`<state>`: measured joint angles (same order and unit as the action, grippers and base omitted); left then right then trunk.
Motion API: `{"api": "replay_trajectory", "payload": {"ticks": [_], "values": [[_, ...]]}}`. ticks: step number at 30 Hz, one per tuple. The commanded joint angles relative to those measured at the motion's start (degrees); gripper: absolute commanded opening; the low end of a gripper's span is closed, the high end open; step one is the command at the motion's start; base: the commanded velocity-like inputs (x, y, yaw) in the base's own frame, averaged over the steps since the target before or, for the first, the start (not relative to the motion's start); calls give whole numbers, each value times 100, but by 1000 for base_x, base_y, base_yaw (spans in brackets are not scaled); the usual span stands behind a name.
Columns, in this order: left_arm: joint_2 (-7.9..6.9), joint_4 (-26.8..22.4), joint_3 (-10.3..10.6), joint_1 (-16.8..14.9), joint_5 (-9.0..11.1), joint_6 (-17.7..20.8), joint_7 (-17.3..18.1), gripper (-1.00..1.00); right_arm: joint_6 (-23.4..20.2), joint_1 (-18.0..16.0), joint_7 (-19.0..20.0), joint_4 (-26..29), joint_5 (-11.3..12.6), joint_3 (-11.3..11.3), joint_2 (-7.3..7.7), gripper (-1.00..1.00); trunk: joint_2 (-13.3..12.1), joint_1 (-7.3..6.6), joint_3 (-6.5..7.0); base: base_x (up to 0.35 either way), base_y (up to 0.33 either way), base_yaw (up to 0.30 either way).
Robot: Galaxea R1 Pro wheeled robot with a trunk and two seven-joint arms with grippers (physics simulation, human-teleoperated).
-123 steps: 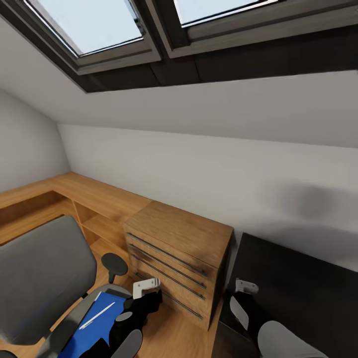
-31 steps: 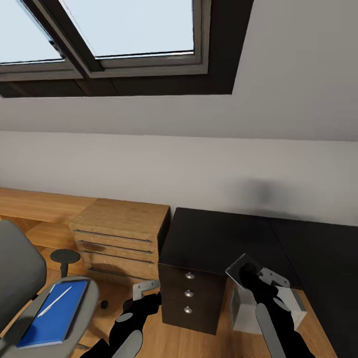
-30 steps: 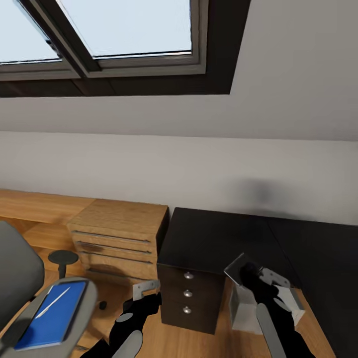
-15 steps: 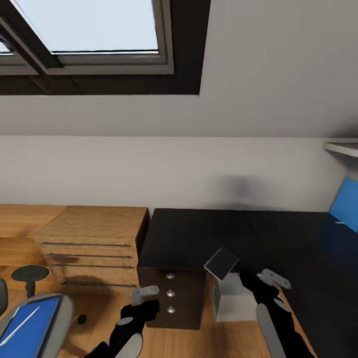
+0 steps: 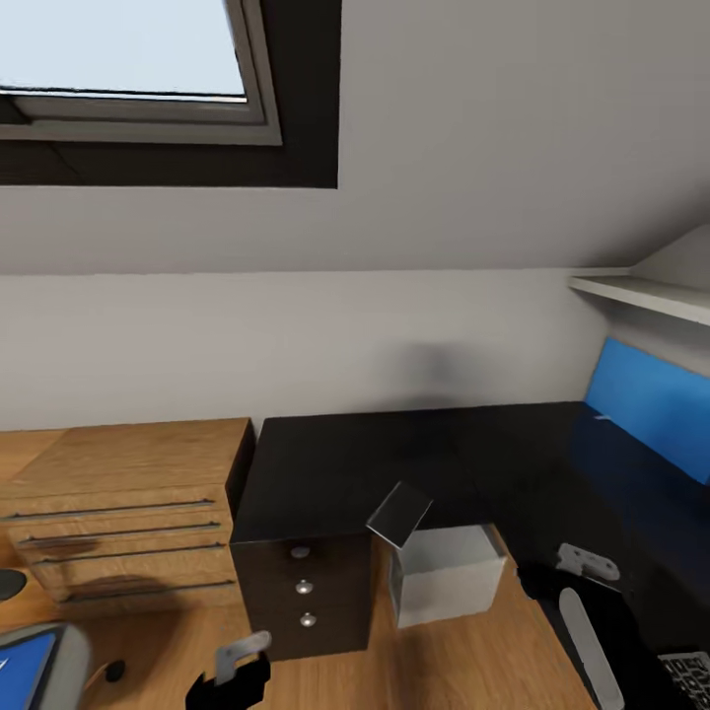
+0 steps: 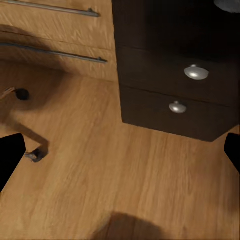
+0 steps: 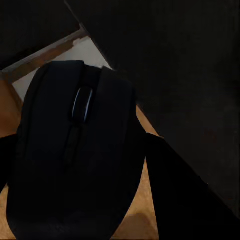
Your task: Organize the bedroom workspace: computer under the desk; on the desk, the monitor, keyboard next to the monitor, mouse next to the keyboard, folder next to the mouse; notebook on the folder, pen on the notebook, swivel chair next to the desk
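The black-topped desk (image 5: 394, 463) fills the middle of the head view, with its dark drawer unit (image 5: 302, 592) and silver knobs below. Under the top stands the pale computer (image 5: 449, 582), a grey panel tilted at its upper corner. My right gripper (image 5: 582, 567) hangs over the desk's right wing and is shut on the dark mouse (image 7: 75, 110), which sits between its black fingers (image 7: 175, 190). My left gripper (image 6: 120, 155) is open and low over the wooden floor in front of the drawer unit (image 6: 175, 85). A keyboard corner (image 5: 690, 675) shows bottom right. The blue folder (image 5: 18, 671) lies on the swivel chair seat (image 5: 64, 656).
A light wooden drawer chest (image 5: 118, 523) stands against the desk's left side. A blue wall panel (image 5: 646, 404) and a white shelf (image 5: 641, 294) are at the right. A chair caster (image 6: 35, 156) rests on the floor near my left gripper. The sloped ceiling holds a skylight (image 5: 118, 49).
The camera has swung to the right: chair and folder have slid to the picture's left edge, and the blue panel, the shelf and the keyboard corner have come into view. The mouse stays held.
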<state>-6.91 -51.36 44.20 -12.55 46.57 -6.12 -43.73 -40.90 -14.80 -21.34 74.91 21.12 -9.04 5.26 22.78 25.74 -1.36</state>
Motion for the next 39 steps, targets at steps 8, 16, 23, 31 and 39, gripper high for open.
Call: {"api": "replay_trajectory", "payload": {"ticks": [8, 16, 23, 31, 39], "values": [[-99, -6, 437, 16, 62, -435, -18, 100, -538, -495, 347, -923, 111, -228, 1096, -100, 14, 4, -14, 0, 0, -291], [-109, -6, 613, 16, 60, -520, -19, 100, -353, -1013, 374, -1966, 65, -230, 1223, -100, 14, 4, -14, 0, 0, -291], [-104, 0, 623, 16, 77, -506, -13, 100, -142, -1033, 371, -2012, 14, -150, 1207, -100, 14, 4, -14, 0, 0, -172], [-100, 27, 682, 16, 97, -510, -21, 100, 319, -1034, 323, -2010, -703, 739, 1075, -100, 14, 4, -14, 0, 0, -12], [-100, 29, 690, 16, 98, -513, -25, 100, 361, -1034, 315, -2017, -832, 796, 958, -100, 14, 4, -14, 8, 0, 0]]}}
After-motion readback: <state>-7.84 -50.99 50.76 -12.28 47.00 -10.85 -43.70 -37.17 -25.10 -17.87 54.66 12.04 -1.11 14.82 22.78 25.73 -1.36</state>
